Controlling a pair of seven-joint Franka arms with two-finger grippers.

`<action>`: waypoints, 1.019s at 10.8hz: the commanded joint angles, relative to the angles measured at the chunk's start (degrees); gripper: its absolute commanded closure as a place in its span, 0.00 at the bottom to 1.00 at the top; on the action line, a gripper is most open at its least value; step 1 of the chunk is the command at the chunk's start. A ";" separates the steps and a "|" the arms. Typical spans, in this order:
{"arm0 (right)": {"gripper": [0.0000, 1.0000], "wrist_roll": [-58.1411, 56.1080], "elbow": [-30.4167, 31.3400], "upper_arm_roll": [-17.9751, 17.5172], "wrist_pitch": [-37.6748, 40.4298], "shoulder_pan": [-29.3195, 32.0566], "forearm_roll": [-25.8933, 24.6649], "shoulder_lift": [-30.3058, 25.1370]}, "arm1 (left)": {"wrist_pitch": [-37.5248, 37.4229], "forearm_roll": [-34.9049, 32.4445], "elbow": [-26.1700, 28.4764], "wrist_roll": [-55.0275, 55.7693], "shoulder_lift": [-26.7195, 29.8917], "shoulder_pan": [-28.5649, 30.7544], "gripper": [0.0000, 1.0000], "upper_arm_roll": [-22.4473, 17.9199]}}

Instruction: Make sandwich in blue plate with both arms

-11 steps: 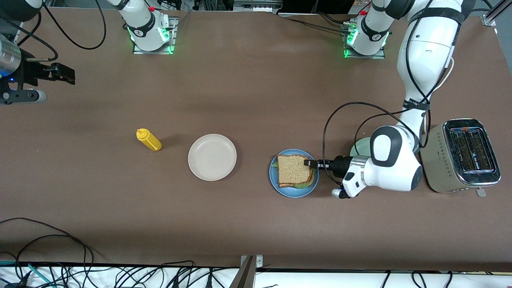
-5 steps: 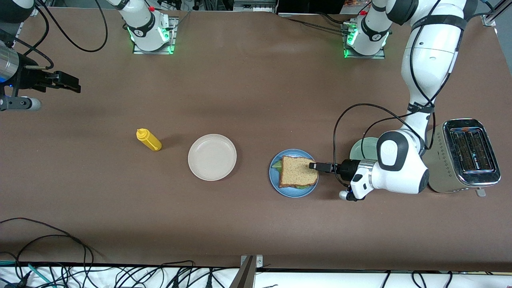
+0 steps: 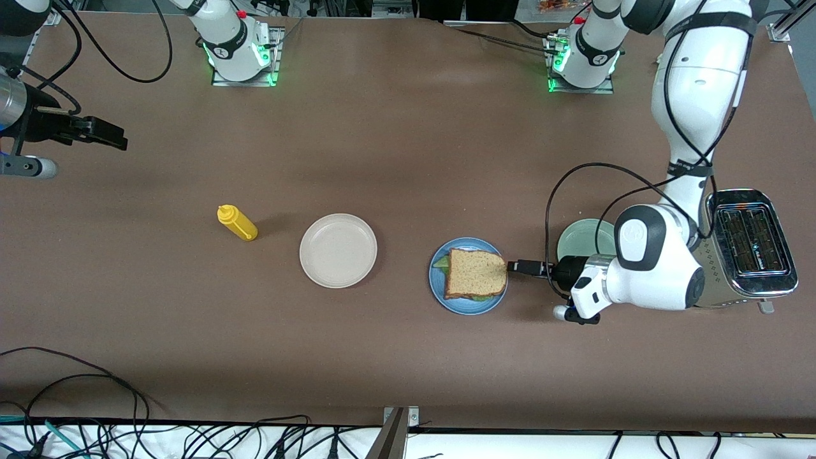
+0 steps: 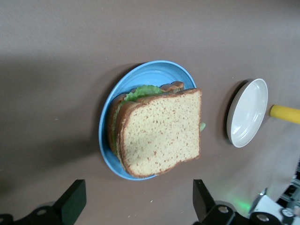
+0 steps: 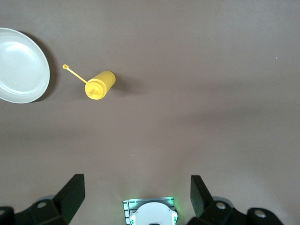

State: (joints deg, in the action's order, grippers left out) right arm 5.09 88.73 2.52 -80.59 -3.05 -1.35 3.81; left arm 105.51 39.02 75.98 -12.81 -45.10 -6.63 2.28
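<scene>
Both pincers are held apart and empty: left gripper point(image 3: 517, 266) is stationed just beside the blue plate point(image 3: 440, 287), where the sandwich point(image 3: 475, 274) is seen; right gripper point(image 3: 108, 135) is kept over bare table, well apart from the yellow bottle point(image 3: 237, 223).

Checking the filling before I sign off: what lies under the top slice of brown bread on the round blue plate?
Ruffled green lettuce peeks from under the top slice, with a second slice's crust below, on the blue plate. Anything else is covered.
</scene>
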 commanded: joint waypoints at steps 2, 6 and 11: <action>0.00 1.06 -1.01 1.00 -0.44 -0.56 0.73 0.32 | -3.12 -17.25 4.16 -0.29 12.28 0.13 0.00 -0.08; 0.00 0.97 -0.92 1.09 -7.28 -0.38 0.29 -0.12 | -3.12 -28.37 11.90 -0.03 25.83 1.78 0.00 -0.17; 0.00 0.54 -0.66 0.65 -11.25 -1.09 -0.67 -0.81 | -3.29 -32.07 17.16 0.15 41.47 3.38 0.00 -0.35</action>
State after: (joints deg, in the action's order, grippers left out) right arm 5.34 88.37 3.06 -91.66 -3.73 -1.46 3.88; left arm 101.63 10.15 86.55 -12.65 -12.15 -3.16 1.70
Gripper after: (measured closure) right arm 0.000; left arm 0.000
